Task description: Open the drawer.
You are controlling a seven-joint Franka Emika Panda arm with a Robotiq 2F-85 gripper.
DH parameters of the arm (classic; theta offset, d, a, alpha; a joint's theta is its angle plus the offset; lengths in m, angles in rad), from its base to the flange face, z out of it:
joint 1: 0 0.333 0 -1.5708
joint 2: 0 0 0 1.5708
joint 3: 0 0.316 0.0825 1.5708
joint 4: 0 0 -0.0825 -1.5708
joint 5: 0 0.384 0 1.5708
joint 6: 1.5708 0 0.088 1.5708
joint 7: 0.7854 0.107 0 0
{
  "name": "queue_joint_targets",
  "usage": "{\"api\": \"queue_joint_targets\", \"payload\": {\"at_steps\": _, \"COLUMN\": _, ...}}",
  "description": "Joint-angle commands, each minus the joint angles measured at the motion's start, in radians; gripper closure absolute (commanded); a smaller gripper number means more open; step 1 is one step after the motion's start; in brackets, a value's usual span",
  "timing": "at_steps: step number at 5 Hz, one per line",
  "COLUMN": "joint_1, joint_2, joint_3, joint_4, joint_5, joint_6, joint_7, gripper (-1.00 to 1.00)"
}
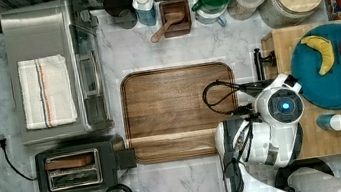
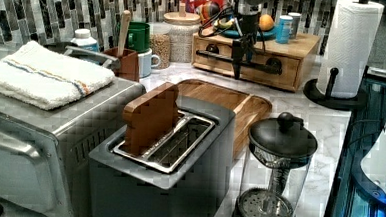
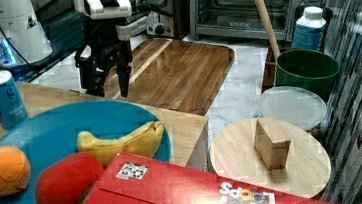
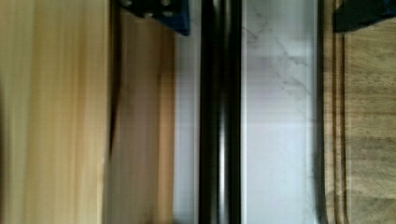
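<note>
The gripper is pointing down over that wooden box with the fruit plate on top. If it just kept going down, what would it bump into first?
Most likely the black bar handle of the drawer: the open gripper straddles it.

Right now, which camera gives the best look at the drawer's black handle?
The left view: the whole black handle runs across the drawer front. The wrist view shows a close stretch of it; the top view shows just one end.

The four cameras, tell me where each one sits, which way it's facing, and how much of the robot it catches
Top view: overhead, looking straight down; arm's white wrist.
Left view: low by the toaster, facing the drawer; gripper at the handle.
Right view: behind the blue plate, facing the toaster oven; open gripper.
Wrist view: looking down between the fingertips onto the handle.
Shared: wooden tray.
</note>
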Motion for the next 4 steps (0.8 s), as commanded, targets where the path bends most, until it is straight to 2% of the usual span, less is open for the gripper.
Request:
{"api": "queue_joint_targets", "payload": {"at_steps": 1, "joint_1": 0.147, "joint_2": -0.028, "joint_3": 0.047, "joint_4": -0.007, "joint_5": -0.003, "joint_6": 0.040, "joint_7": 0.284, "gripper": -1.00}}
{"api": "queue_joint_targets", "payload": {"at_steps": 2, "joint_1": 0.171, "joint_2": -0.048, "joint_3": 0.058, "joint_4": -0.024, "joint_5": -0.077, "joint_6": 0.048, "joint_7": 0.340, "gripper": -1.00}}
{"api": "queue_joint_targets", "payload": {"at_steps": 3, "joint_1": 0.170, "joint_2": -0.045, "joint_3": 0.102, "joint_4": -0.045, "joint_5": -0.033, "joint_6": 0.080, "joint_7": 0.307, "gripper": -1.00}}
{"api": "queue_joint_targets", "payload": {"at_steps": 4, "joint_1": 0.156, "joint_2": -0.023, "joint_3": 0.175, "joint_4": -0.063, "joint_5": -0.040, "joint_6": 0.144, "joint_7": 0.359, "gripper": -1.00}}
